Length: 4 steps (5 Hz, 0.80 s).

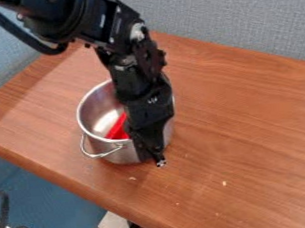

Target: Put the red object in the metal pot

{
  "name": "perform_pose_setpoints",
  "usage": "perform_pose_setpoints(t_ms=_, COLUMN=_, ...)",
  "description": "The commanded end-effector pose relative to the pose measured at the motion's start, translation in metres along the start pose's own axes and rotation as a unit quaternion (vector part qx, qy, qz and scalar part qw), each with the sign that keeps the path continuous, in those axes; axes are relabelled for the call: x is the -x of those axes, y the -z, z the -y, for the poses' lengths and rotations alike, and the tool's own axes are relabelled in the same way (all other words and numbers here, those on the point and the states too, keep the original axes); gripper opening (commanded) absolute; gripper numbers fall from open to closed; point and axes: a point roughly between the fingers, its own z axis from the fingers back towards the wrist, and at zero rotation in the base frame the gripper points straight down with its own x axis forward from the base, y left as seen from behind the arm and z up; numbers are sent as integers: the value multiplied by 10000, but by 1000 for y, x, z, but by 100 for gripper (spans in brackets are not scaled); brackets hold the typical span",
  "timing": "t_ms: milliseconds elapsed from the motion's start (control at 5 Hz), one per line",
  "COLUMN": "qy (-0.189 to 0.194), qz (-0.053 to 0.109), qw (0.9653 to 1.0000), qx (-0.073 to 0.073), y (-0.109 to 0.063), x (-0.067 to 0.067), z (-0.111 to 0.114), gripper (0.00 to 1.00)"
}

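The metal pot (88, 119) stands on the wooden table, left of centre, shiny, with a loop handle at its front rim. The red object (110, 124) slants inside the pot, and its upper end runs up under the black hand. My gripper (133, 129) points straight down in front of the right half of the pot. The hand's own body hides most of the pot's right side.
The brown wooden table (242, 108) stretches to the right and behind the pot. Its front edge runs diagonally close below the pot. A black cable (5, 227) hangs off the table at the lower left. A blue-grey wall stands behind.
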Motion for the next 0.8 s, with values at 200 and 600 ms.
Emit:
perform_pose_setpoints(t_ms=200, qy=168, qz=-120, qw=9995, qx=244, y=14, x=25, z=3, gripper=0)
perform_pose_setpoints(t_ms=600, qy=-145, qz=-43, qw=9995, qx=288, y=2, x=27, z=13, gripper=0)
